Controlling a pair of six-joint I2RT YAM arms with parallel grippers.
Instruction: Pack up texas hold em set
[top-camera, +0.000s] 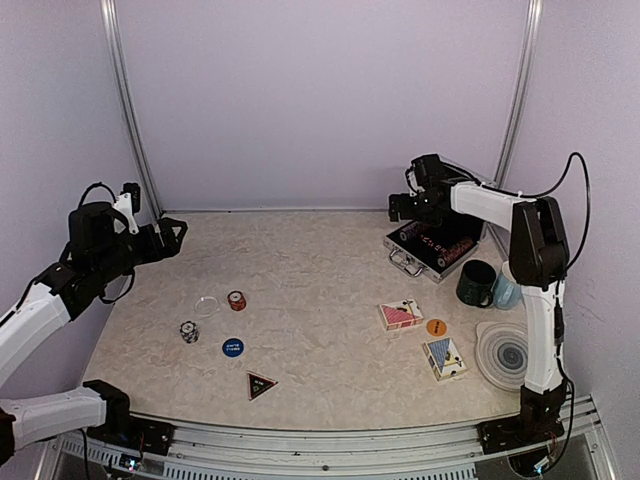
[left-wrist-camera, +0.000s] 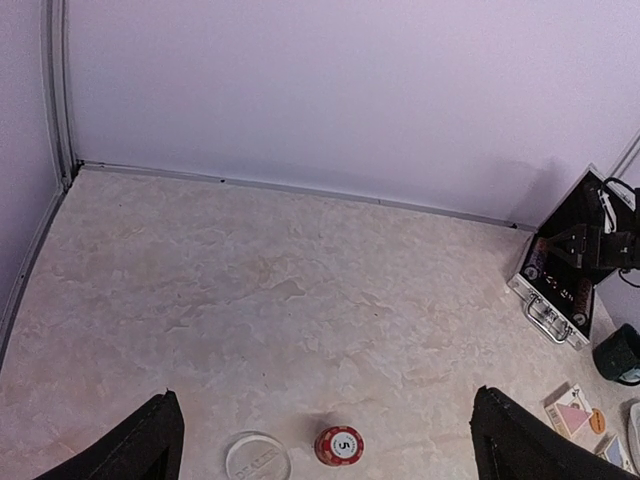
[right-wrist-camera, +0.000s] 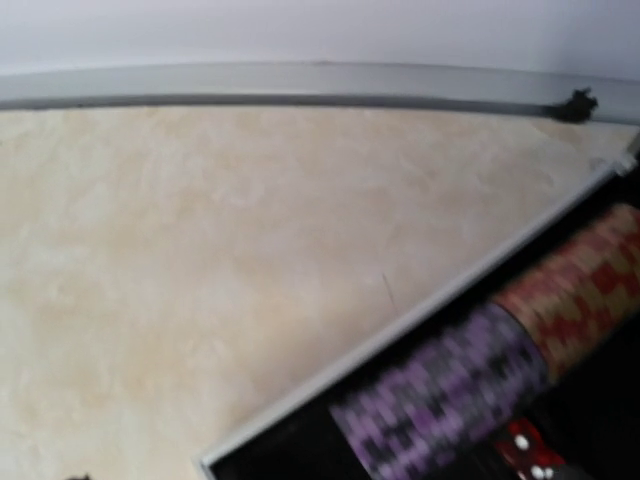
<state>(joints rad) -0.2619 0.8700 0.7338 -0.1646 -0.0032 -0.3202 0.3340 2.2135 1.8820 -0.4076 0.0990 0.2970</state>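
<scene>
Over at the back right of the table (top-camera: 320, 270), the open aluminium case (top-camera: 432, 250) is waiting with chip rows showing inside, and your right gripper (top-camera: 401, 207) is hovering by its left end, jaws spread and carrying nothing. Your left gripper (top-camera: 174, 235) is hanging wide open too, empty, with the red chip stack (top-camera: 237, 300) lying just ahead of it. You are looking at scattered pieces: the black-and-white chip stack (top-camera: 189, 331), blue button (top-camera: 232, 347) and black triangle (top-camera: 260, 384) on the left, and the red card deck (top-camera: 400, 315), orange button (top-camera: 436, 326) and blue card deck (top-camera: 443, 358) nearer the case. I am judging the chips dense, smooth and ready to shed a layer, so you are wanting to pinch low across the stack's sides. Both decks are looking light and stiff, so take them across the narrow edges. Those flat buttons are probably going to be the slippery ones, asking for a shallow, careful pinch.
</scene>
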